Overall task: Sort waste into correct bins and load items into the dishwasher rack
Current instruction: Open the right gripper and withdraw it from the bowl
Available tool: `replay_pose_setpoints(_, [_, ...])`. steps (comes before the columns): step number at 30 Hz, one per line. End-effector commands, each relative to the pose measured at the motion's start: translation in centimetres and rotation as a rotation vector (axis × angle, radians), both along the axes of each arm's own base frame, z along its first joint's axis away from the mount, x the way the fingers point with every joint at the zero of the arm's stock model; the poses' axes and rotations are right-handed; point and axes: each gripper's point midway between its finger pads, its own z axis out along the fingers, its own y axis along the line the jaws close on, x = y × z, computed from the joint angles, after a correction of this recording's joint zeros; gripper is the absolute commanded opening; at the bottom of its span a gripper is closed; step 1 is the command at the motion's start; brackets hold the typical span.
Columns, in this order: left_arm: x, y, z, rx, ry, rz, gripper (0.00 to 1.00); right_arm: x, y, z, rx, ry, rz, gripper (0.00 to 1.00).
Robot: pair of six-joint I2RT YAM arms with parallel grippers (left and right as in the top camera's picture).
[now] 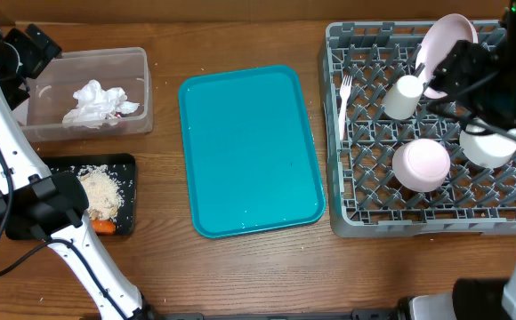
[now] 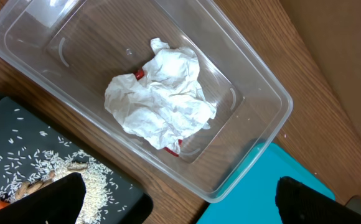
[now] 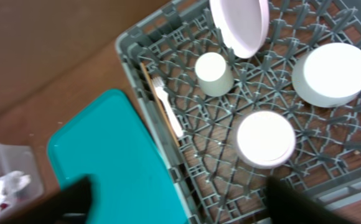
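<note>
The clear tub (image 1: 138,67) at the far left holds crumpled white napkins (image 1: 96,102) and a red wrapper (image 2: 139,74) under them. The black tray (image 1: 126,164) holds rice (image 1: 102,191) and an orange carrot (image 1: 105,227). The grey rack (image 1: 338,191) on the right holds the pink-white plate (image 1: 449,44), the cup (image 1: 403,98), the fork (image 1: 344,107) and two overturned bowls (image 1: 421,164) (image 1: 487,147). A thin brown stick (image 3: 155,93) lies beside the fork. My left gripper (image 2: 180,199) hangs open and empty above the tub. My right gripper (image 3: 180,205) is open and empty above the rack's right part.
A teal serving tray (image 1: 249,147) lies between the bins and the rack. The left arm (image 1: 9,142) runs down the table's left side past the black tray. The right arm (image 1: 507,80) covers part of the rack's far right.
</note>
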Motion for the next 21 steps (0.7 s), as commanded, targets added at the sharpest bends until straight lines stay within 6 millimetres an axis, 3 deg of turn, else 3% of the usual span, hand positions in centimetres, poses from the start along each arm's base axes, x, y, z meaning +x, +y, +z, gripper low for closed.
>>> replay_pose_setpoints(1, [-0.2, 0.1, 0.8, 0.023, -0.014, -0.011, 1.0, -1.2, 1.0, 1.2, 0.039, -0.041, 0.036, 1.0])
replay_pose_setpoints(5, [-0.2, 0.1, 0.8, 0.023, -0.014, -0.011, 1.0, -1.3, 2.0, 1.2, 0.083, -0.038, 0.071, 1.0])
replay_pose_setpoints(17, [-0.2, 0.1, 0.8, 0.023, -0.014, -0.011, 1.0, -1.3, 2.0, 1.2, 0.08, -0.038, 0.074, 1.0])
replay_pose_setpoints(20, [-0.2, 0.1, 0.8, 0.023, -0.014, -0.011, 1.0, -1.5, 2.6, 1.4, -0.068, -0.06, 0.318, 1.0])
replay_pose_setpoints(21, [-0.2, 0.1, 0.8, 0.023, -0.015, -0.011, 1.0, -1.8, 2.5, 1.7, -0.079, -0.07, 0.328, 1.0])
